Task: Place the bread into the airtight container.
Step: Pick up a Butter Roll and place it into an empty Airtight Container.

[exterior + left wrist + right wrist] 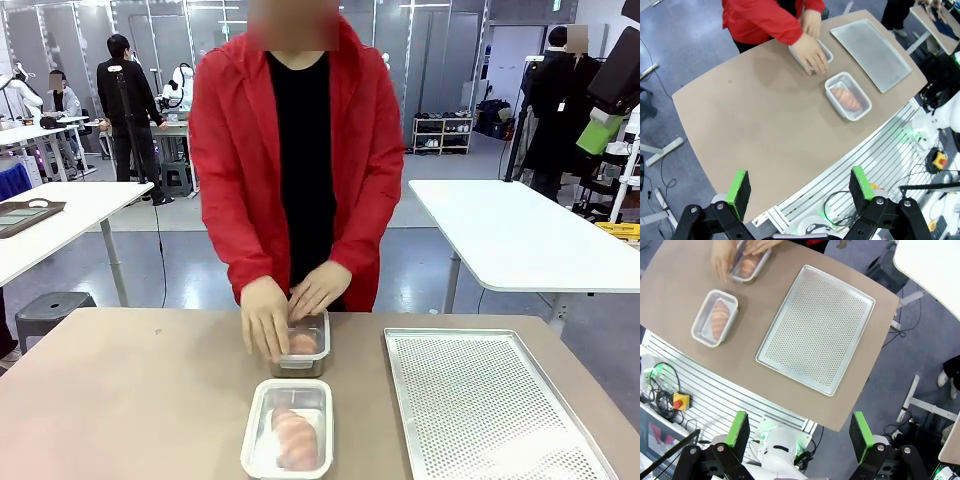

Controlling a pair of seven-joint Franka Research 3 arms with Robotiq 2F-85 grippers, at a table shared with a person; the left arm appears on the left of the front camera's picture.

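Two clear airtight containers stand on the brown table. The nearer container (288,428) (848,96) (715,318) holds a piece of bread (296,436) (845,98) (719,315). The farther container (304,346) (826,50) (749,266) also holds bread (303,343), and a person in a red jacket has both hands (266,318) on it. My left gripper (800,185) hangs open high above the table's near edge. My right gripper (799,429) is open too, high over the table's right corner. Neither holds anything.
A perforated metal tray (490,410) (870,52) (817,330) lies on the right half of the table. The left half of the table (120,400) is bare. Cables and an emergency stop button (680,401) lie below the near edge.
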